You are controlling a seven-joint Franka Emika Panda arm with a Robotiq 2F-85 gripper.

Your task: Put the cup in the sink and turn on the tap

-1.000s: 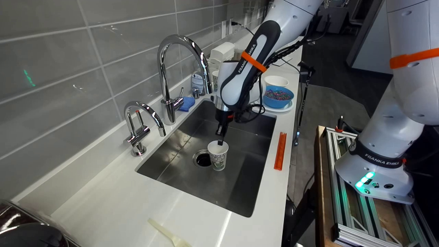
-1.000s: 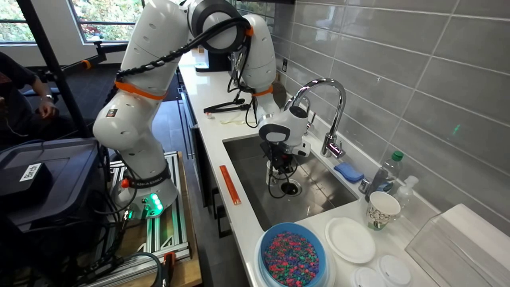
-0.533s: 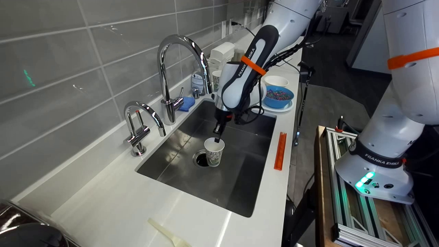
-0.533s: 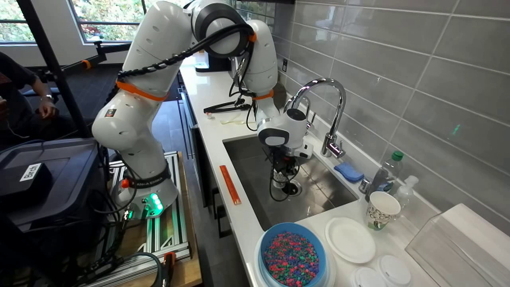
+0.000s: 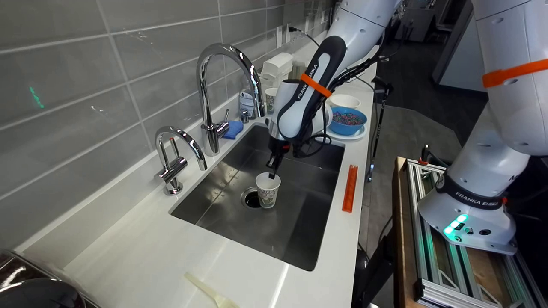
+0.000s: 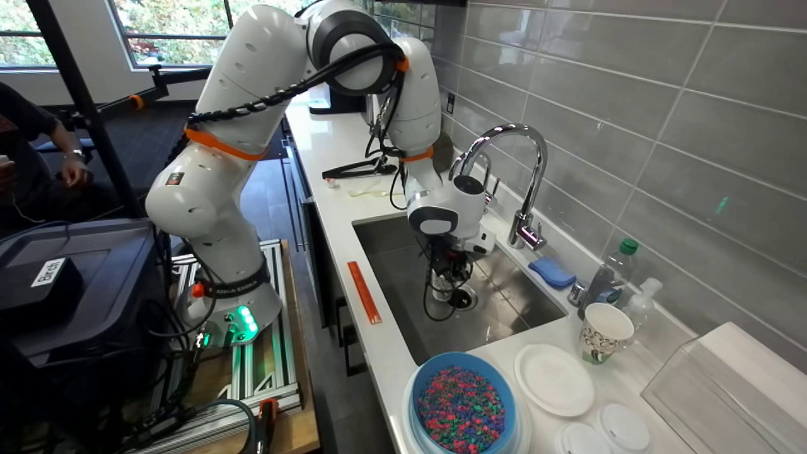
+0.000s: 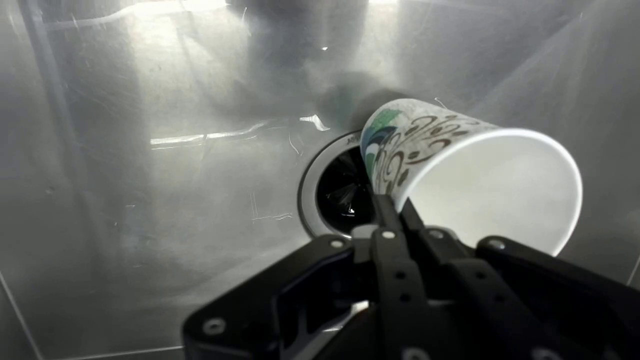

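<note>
Cup (image 7: 470, 172), white at the rim and plain and pale within, the outer wall printed with brown scrolls and small dark leaf shapes, a patch of green and blue down by the foot. It is inside the steel sink (image 5: 291, 226), mouth up and close to upright in an exterior view, just beside the round drain hole (image 7: 342, 192); I cannot tell whether its base touches the metal. The gripper (image 7: 398, 203) is clamped on the rim, one black tip inside the cup, the other outside. On the white countertop (image 5: 141, 256) next to the sink rises the tall chrome tap (image 5: 204, 94) with its arched spout, a shorter chrome tap (image 5: 172, 169) near it. A blue sponge (image 6: 551, 272) lies by the tall one's foot. Along the opposite edge lies an orange strip (image 5: 350, 188).
</note>
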